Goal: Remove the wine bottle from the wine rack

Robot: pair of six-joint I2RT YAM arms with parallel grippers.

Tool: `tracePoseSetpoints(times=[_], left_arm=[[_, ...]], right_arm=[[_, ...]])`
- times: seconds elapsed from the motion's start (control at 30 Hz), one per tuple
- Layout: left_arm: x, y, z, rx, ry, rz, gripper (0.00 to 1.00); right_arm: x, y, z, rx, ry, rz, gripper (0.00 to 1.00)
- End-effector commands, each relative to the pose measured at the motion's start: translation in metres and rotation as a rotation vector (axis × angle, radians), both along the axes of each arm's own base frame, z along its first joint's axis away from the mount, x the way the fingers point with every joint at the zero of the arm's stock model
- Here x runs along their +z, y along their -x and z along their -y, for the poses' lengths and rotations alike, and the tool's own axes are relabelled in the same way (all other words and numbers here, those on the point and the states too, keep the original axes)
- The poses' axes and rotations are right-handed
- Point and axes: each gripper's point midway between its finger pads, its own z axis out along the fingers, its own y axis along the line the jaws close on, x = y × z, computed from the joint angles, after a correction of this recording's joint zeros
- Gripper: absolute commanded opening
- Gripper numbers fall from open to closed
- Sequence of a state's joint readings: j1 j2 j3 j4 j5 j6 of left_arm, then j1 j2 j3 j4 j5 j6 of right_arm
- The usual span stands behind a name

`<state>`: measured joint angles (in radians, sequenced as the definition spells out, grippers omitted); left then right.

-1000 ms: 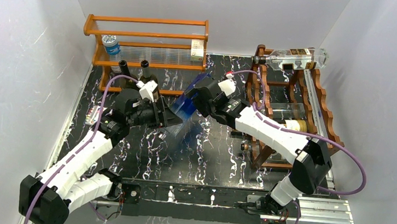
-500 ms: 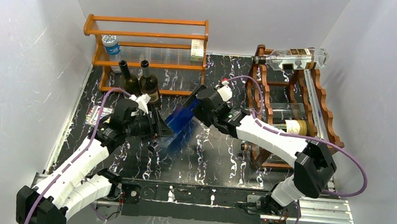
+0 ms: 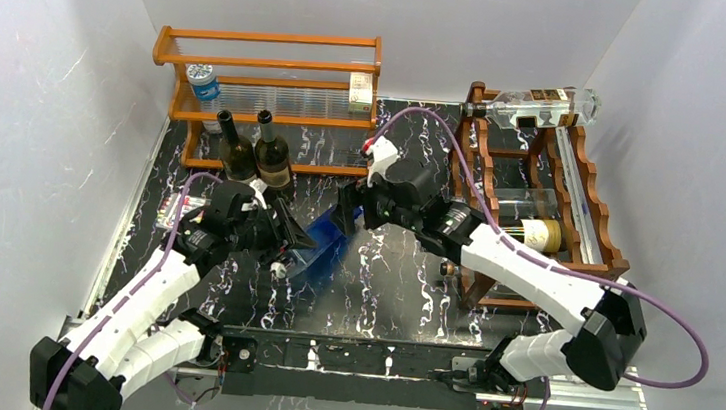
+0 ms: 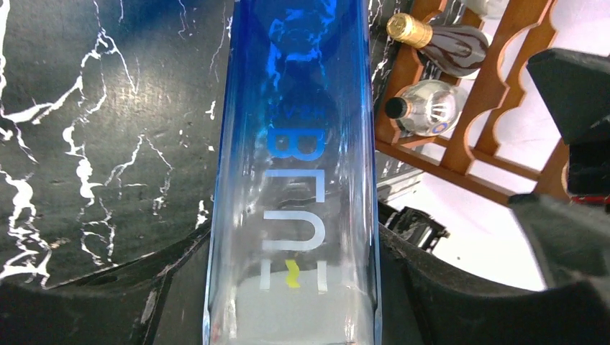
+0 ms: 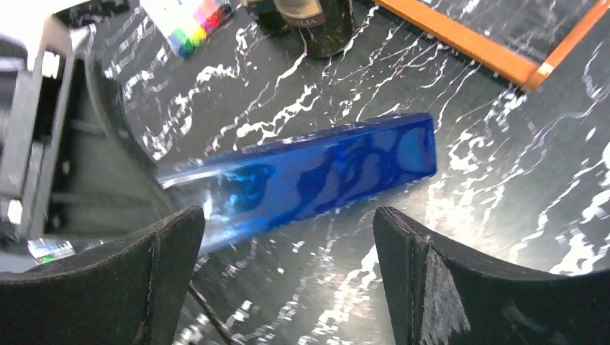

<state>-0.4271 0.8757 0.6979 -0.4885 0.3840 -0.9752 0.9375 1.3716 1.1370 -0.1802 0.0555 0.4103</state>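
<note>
Glass wine bottle [image 4: 291, 180] — square-sided, blue fading to clear — pinched by left claw [image 3: 296, 253]; right claw [image 5: 288, 215] spread.

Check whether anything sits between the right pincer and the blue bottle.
Nothing visible. In the right wrist view the blue bottle is straight ahead of the open right pincer, with only bare tabletop between. The left pincer grips its clear end; the two dark bottles stand off to the side.
</note>
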Motion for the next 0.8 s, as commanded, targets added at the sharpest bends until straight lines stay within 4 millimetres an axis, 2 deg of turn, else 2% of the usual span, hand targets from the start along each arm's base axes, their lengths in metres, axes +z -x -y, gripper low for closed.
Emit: tracePoseSetpoints(times=[0.0,0.17,0.27,0.4,0.63,0.77], left_arm=[[0.054,0.0,0.017,0.028,0.188,0.0,0.0],[0.065,0.005,0.016,0.125,0.252,-0.089,0.0],[0.062,0.011,0.016,0.191,0.306,-0.188,0.0],[0.058,0.023,0.021,0.212,0.369,-0.314,0.0],[0.078,0.02,0.014,0.27,0.403,-0.256,0.0],[0.074,0.022,0.012,0.291,0.41,-0.274,0.0]], right_arm=[[0.025,0.008,0.006,0.265,0.101,0.366,0.98],[0.038,0.018,0.007,0.38,0.06,0.715,0.98],[0.038,0.032,0.001,0.481,0.012,0.875,0.98],[0.025,0.051,-0.02,0.608,-0.041,0.954,0.98],[-0.009,0.069,-0.053,0.738,-0.022,1.011,0.97],[-0.022,0.075,-0.067,0.756,-0.017,1.025,0.97]])
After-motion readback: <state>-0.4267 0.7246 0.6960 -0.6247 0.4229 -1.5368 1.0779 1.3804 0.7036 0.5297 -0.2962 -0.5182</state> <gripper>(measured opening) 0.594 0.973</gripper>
